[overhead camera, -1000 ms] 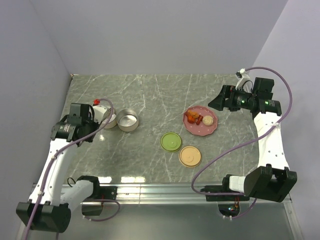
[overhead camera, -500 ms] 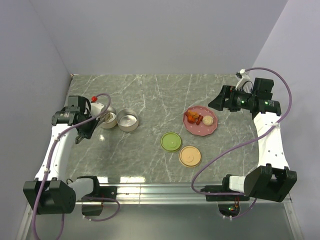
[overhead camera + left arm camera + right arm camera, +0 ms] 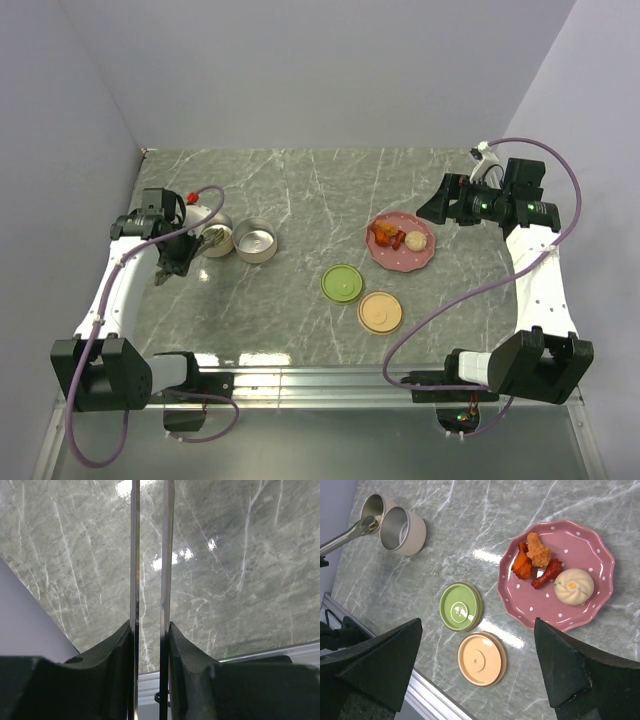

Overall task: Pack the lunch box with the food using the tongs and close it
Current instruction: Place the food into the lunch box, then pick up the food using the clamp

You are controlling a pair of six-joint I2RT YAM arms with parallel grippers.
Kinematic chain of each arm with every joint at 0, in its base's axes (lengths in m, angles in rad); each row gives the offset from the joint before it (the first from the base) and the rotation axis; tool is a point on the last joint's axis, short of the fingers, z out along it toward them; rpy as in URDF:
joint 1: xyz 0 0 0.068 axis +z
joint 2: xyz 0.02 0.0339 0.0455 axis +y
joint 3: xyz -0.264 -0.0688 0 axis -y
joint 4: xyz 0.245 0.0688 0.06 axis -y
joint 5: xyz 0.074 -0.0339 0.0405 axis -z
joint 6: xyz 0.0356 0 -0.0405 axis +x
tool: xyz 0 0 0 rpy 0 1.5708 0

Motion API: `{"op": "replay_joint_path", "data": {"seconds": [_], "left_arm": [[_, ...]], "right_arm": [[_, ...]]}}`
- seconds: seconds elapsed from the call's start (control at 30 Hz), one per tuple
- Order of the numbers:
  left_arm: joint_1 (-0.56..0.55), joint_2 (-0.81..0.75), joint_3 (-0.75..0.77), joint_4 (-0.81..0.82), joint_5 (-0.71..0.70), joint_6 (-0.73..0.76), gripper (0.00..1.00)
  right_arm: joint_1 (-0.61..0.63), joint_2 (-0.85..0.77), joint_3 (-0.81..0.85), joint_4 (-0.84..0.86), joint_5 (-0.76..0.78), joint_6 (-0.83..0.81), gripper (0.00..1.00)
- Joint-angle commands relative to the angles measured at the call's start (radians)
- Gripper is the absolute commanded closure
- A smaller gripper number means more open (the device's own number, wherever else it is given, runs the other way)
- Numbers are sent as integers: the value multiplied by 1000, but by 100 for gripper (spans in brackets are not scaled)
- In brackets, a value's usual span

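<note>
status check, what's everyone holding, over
Left gripper shut on tongs, tips at the tins. Right gripper open, raised near plate. Food on plate, lids off. Nothing in the way.

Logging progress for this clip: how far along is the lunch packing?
Done: the left claw grips the tongs. In hand: their tips sit at one steel container. Left: bun and orange chunks lie on the pink plate; green lid and orange lid are off.

White arm links (image 3: 540, 290), black joints (image 3: 540, 365), purple cables (image 3: 530, 138).
</note>
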Motion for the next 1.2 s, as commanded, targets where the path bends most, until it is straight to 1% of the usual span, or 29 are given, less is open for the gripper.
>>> {"op": "replay_joint_path", "data": {"seconds": [0.0,0.03,0.07,0.2,0.23,0.5,0.7,0.8,0.9,0.93,0.97,1.03,1.07,1.13,1.17], "left_arm": [[4,3,18,32,-3,-17,68],[4,5,19,30,3,-17,66],[4,5,19,30,5,-19,61],[4,-3,22,23,15,-19,51],[2,-3,29,18,17,-20,50],[4,-4,102,-11,15,-28,50],[4,8,239,-31,37,-39,50],[2,37,326,-54,101,-29,50],[-24,78,412,-48,201,-31,49],[-30,86,423,-42,201,-31,49],[-98,97,433,-34,227,-37,49],[-165,121,450,6,238,-43,49],[-241,132,452,22,244,-52,49],[-306,170,464,77,264,-57,48],[-362,187,469,99,273,-63,48]], "right_arm": [[6,-15,-2,20,8,-14,0],[6,-17,-4,22,10,-15,0],[6,-17,-5,22,8,-15,0],[6,-15,-8,20,8,-18,0],[6,-15,-7,20,8,-18,0],[6,-11,-1,22,1,-14,0],[6,-12,5,22,2,-15,0],[5,-6,16,13,1,-20,0],[6,-2,27,14,8,-17,0],[6,-2,30,13,8,-15,0],[6,1,33,13,17,-11,0],[6,5,42,5,28,-9,0],[6,11,45,-1,39,-12,0],[5,15,54,-24,62,-18,0],[3,15,54,-30,74,-21,0]]}}
